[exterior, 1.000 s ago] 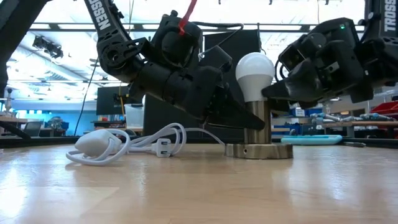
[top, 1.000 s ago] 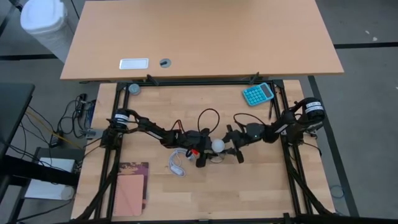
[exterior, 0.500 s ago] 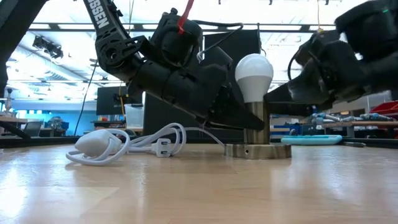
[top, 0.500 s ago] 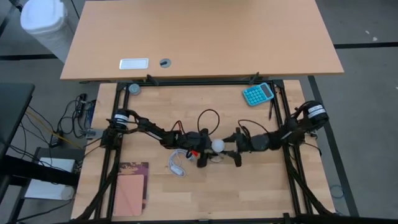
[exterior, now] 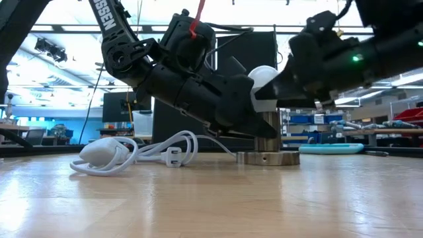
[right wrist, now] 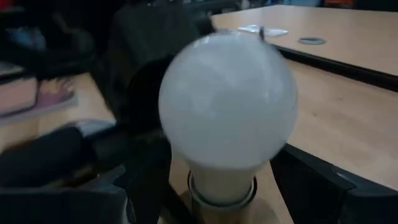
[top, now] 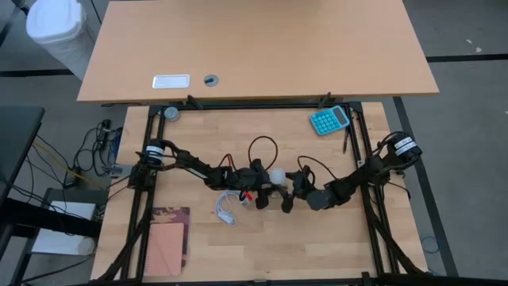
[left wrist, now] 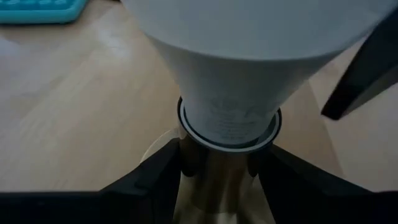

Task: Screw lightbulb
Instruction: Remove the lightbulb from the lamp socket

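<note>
Since a moment ago, the right pincer (top: 287, 193) has been turned, fingers apart around the lightbulb (top: 276, 175) at centre frame; re-gripping for another turn is judged likely; the left pincer (left wrist: 217, 180) is clamped on the metal socket (exterior: 268, 156); "TROSSEN" is read upper left in the low view.

"TROSSEN" in white letters runs along the left arm (exterior: 115, 30).

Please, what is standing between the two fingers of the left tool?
The metal socket stem stands between the left tool fingers, carrying the lightbulb. The left wrist view shows this best.
</note>
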`<state>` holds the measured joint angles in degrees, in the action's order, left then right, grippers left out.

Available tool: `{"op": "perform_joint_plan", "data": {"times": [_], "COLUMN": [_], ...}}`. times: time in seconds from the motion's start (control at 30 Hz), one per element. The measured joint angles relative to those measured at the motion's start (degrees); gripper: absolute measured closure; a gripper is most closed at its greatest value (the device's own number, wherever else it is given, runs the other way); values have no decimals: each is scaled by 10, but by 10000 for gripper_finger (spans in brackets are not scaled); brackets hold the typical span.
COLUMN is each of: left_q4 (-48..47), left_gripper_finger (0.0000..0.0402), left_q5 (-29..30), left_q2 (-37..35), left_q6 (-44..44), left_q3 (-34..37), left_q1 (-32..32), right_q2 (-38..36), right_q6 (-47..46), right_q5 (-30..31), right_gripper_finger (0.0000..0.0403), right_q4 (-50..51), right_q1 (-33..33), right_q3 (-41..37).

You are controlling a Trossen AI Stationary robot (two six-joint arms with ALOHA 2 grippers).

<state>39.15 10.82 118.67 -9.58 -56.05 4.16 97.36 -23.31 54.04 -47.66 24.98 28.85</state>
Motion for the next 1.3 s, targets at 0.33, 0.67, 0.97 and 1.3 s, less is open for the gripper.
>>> {"op": "perform_joint_plan", "data": {"times": [0.33,0.67,0.97,1.3], "left_q4": [2,3,-1,2], "left_gripper_finger": [198,198,198,198], "left_q5": [30,34,30,-51], "left_q2": [0,0,0,0], "left_q6": [-17,-18,3,50], "left_q3": [0,0,0,0], "left_q1": [0,0,0,-1], "right_q2": [0,0,0,0], "right_q6": [-56,-20,8,52], "right_q5": [-16,-20,-51,-134], "right_gripper_finger": [150,176,228,240], "right_q4": [36,34,38,-81], "right_q1": [-30,-47,-55,-51], "right_q3": [7,7,7,-58]}}
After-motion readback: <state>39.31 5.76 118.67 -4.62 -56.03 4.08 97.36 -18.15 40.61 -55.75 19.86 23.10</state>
